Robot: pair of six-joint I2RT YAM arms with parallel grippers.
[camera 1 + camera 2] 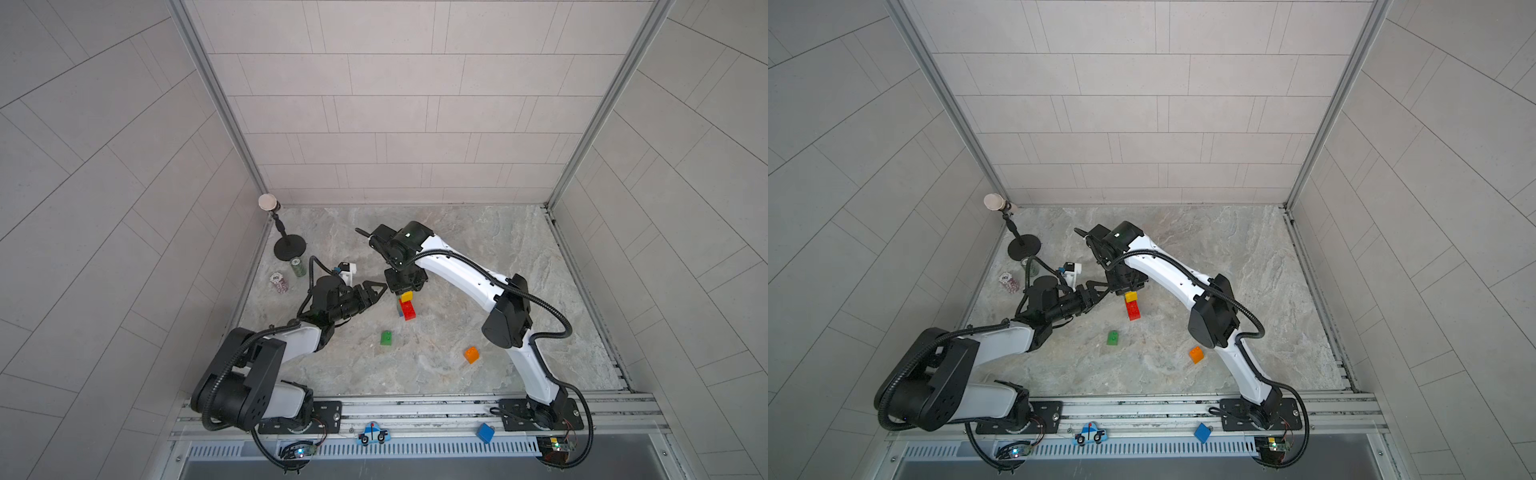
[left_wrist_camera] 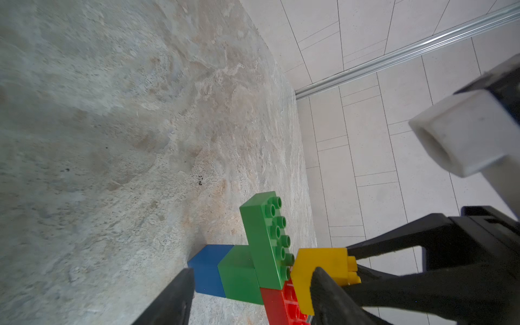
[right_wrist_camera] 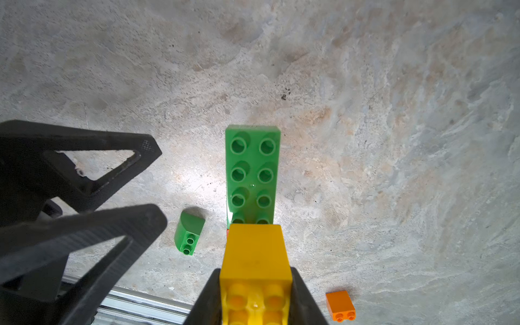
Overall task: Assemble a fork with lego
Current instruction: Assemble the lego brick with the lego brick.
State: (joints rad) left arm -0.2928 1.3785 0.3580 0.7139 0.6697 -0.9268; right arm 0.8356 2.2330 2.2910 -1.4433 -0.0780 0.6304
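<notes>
Fork [image 1: 408, 309] is approx. two-thirds built, standing upright near the mid of the desk [image 1: 519, 257]. Stem's done: blue brick [image 2: 206, 270] w/ a small green brick [image 2: 239, 278] butted onto it. Crossbar's there too: long green brick [image 3: 251, 171] and red brick [image 2: 277, 306] end to end across the stem's top.

Right gripper [image 3: 255, 295] is pinching the yellow brick [image 3: 254, 247] by its sides and has it down on the crossbar, about where green meets red, so I'd say that's prong no. 1 going on. Can't tell if it's clicked home or just resting on the studs.

Left gripper [image 3: 159, 187] sits just beside the build, fingers spread, nothing btw them. It's not touching any brick as far as I can see; prob. there to steady things.

Left to do: two prongs. Loose green brick [image 3: 189, 237] lies on its side btw the build and the desk's front edge. Orange brick [image 3: 340, 305] is further off toward that edge, on the right arm's side. Both need picking up and pressing onto the crossbar, either side of the yellow.
</notes>
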